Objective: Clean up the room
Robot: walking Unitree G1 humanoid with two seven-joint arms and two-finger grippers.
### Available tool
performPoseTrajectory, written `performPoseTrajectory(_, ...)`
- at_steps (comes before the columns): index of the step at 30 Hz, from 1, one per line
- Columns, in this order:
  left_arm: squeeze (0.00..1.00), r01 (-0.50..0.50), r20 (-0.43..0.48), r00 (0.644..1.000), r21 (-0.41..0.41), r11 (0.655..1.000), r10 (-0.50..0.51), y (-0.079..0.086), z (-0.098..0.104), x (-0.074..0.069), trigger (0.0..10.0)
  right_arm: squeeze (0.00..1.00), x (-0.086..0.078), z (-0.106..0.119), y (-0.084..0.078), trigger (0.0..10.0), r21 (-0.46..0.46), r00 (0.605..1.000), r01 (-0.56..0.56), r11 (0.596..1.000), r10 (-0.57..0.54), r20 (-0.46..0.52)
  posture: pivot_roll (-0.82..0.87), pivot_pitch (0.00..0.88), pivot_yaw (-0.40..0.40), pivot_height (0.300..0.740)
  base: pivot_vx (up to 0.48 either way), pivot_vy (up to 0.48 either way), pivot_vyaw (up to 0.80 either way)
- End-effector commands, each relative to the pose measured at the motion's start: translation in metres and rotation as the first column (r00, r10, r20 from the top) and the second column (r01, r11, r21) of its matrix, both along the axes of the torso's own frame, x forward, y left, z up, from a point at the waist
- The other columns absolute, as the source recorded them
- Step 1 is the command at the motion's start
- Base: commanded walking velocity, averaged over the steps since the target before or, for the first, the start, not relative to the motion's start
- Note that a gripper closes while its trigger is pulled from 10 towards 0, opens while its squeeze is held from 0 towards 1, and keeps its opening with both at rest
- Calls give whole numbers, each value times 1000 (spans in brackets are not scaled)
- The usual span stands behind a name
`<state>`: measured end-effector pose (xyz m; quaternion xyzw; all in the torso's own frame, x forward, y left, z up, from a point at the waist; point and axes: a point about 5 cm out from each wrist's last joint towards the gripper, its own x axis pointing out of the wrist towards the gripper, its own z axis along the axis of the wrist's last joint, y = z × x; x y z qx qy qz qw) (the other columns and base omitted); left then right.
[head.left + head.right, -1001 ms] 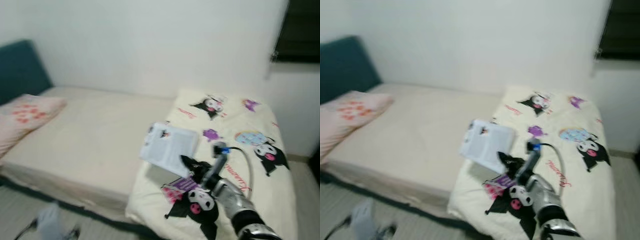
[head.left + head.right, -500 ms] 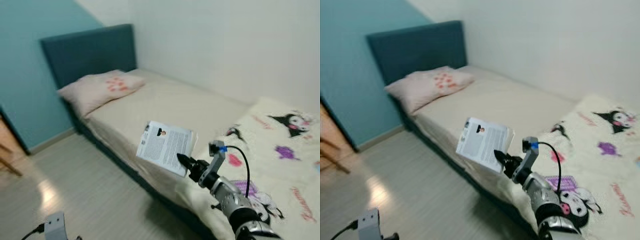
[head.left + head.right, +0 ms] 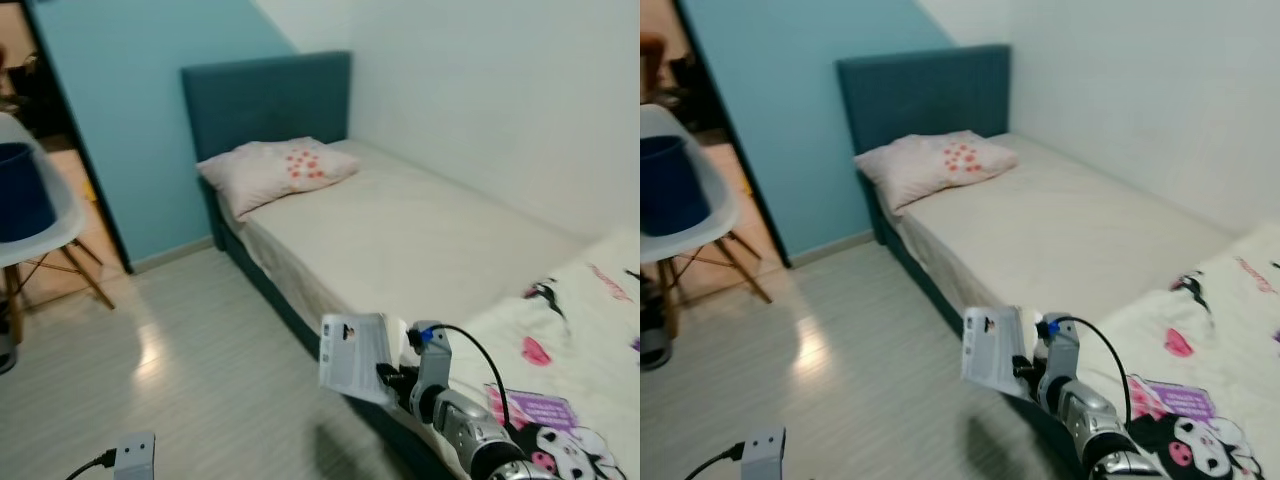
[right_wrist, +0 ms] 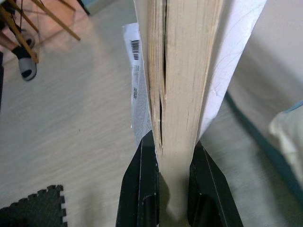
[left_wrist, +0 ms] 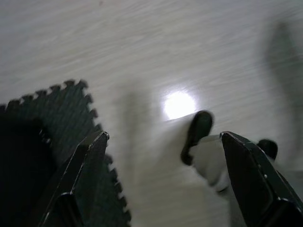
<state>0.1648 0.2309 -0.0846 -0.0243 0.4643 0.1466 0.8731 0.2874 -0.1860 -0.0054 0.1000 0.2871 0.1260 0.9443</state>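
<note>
Book (image 3: 352,358), a thick paperback with a white printed cover, held upright in the right gripper (image 4: 165,163), whose two black fingers (image 4: 142,184) are pinched shut on the lower edge of its pages. In the head views the book hangs in the air over the pale wood floor (image 3: 200,380), just off the near edge of the bed (image 3: 400,240) and to the left of the cartoon-print blanket (image 3: 560,400).

Change over the last second: the whole scene has swung. One second ago the blanket and the window corner lay ahead; now the teal headboard (image 3: 265,95), the pink pillow (image 3: 275,165), the blue wall and a white chair (image 3: 40,215) at far left are in front. Since everything shifted together, this is the robot turning to its left, not the furniture moving. The book has stayed clamped in the same grip throughout, though its cover is now seen more edge-on.

Left gripper (image 5: 163,179): fingers spread wide with nothing between them, pointing down at the floor beside a dark foam mat (image 5: 47,142); the arm is moving.

Reading for the task: the book appears to have been lifted off the bed and is in transit, the robot turning away toward the open room. Its destination is not identifiable; a shelf or desk is a guess only.
</note>
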Motion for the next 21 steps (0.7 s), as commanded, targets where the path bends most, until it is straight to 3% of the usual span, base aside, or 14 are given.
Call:
performPoseTrajectory(1, 0, 25, -21, 999, 8, 1000, -24, 1, -1, -3, 10000, 0, 0, 0, -5, 10000, -13, 999, 50, 999, -50, 18, -59, 0, -11, 740, 480, 0, 0)
performPoseTrajectory(7, 0, 44, -54, 998, 16, 999, -43, 3, -4, -11, 10000, 0, -10, -10, -9, 10000, -72, 997, 66, 995, -69, -35, -59, 0, -10, 740, 480, 0, 0)
performPoseTrajectory(12, 0, 49, -62, 997, 14, 999, -48, 3, -5, -14, 10000, 0, -14, -14, -7, 10000, -67, 996, 66, 996, -70, -49, -55, 0, -13, 740, 480, 0, 0)
performPoseTrajectory(21, 0, 64, -80, 995, 10, 998, -63, 2, -7, -19, 10000, 0, -2, -2, -1, 10000, -35, 999, 37, 999, -36, 39, -61, 0, -9, 740, 480, 0, 0)
